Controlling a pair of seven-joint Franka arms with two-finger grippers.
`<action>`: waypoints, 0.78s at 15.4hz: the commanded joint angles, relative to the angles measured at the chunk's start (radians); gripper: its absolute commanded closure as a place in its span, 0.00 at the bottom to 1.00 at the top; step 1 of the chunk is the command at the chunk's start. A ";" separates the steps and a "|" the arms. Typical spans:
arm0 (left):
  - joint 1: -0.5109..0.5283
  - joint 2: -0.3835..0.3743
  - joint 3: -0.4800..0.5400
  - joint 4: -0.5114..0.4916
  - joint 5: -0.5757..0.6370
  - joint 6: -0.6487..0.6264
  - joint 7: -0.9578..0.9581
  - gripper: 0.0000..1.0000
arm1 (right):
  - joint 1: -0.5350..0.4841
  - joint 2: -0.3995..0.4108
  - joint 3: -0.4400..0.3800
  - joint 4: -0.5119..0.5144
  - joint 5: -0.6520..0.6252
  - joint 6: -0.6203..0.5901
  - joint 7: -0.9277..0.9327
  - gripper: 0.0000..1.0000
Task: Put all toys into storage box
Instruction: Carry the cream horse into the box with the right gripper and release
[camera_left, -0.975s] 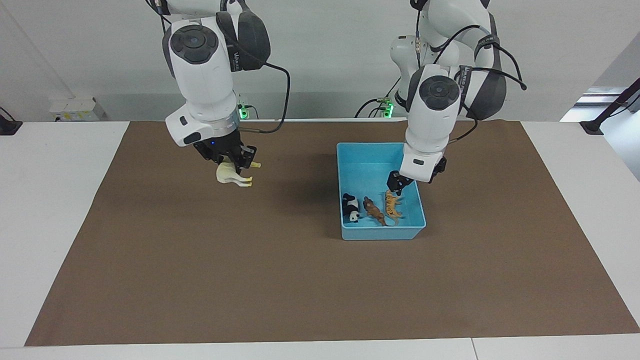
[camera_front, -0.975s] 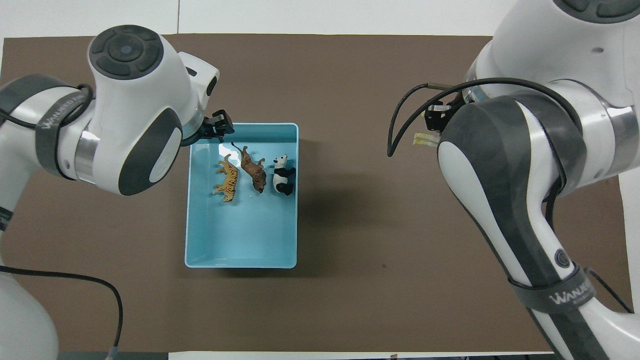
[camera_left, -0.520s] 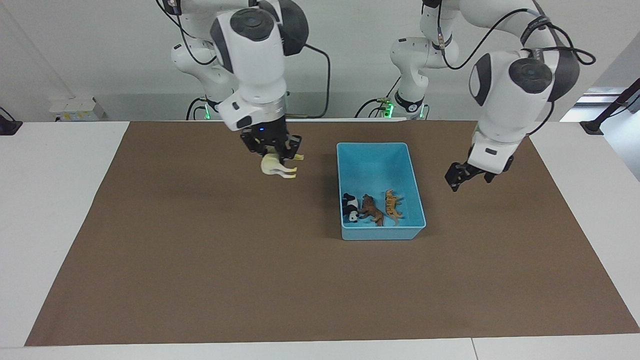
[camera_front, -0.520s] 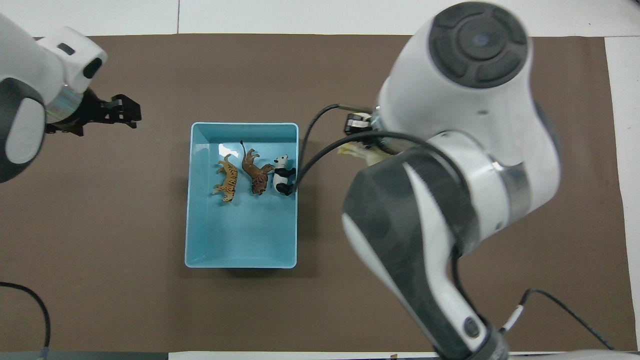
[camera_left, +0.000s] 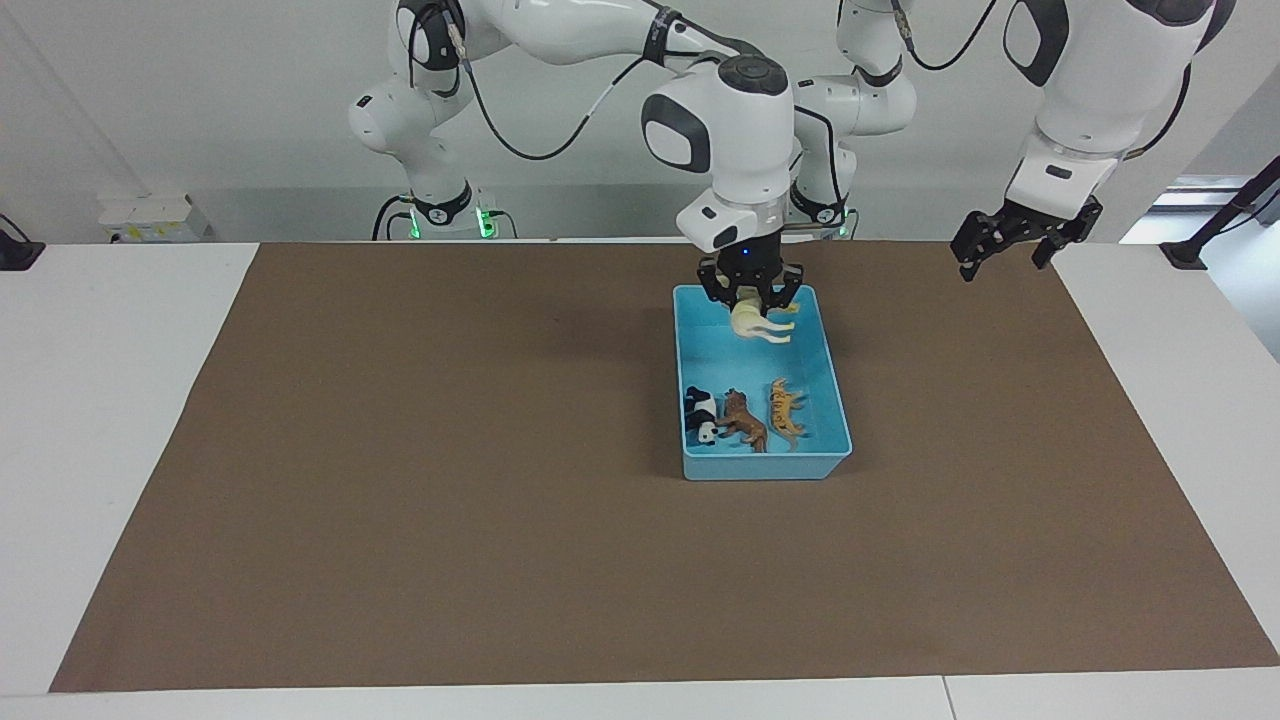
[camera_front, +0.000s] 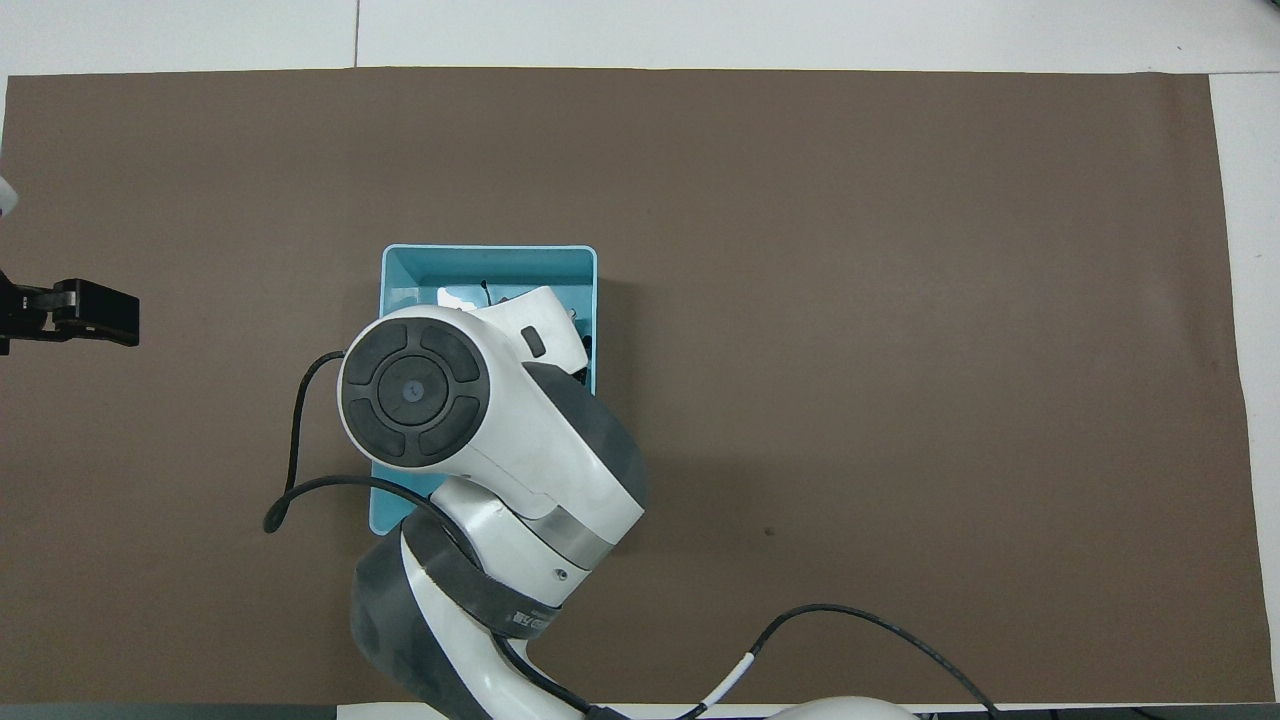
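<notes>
Three toys lie in your box; the right gripper, grasping the horse, hangs over it, while the left gripper waits released.

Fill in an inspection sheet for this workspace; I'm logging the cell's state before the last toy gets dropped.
Surface: brown mat on a white table.
Job's things: panda, brown lion and tiger lie in the storage box, at its end farther from the robots; horse held over the box.
Clutter: nothing seen.
Grippers: right gripper shut on the horse; left gripper open, raised at the mat's edge.
Cables: black cables looped on both arms.
Surroundings: white wall.
</notes>
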 joint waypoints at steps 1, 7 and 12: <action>0.013 0.013 -0.009 0.026 -0.020 -0.028 0.029 0.00 | 0.000 0.011 -0.015 0.022 0.024 -0.012 0.013 0.01; 0.012 0.027 -0.006 0.008 -0.027 -0.026 0.112 0.00 | -0.021 -0.016 -0.045 0.045 0.021 -0.177 0.084 0.00; 0.015 0.022 -0.006 -0.035 -0.069 0.024 0.112 0.00 | -0.214 -0.162 -0.116 0.004 0.034 -0.217 -0.136 0.00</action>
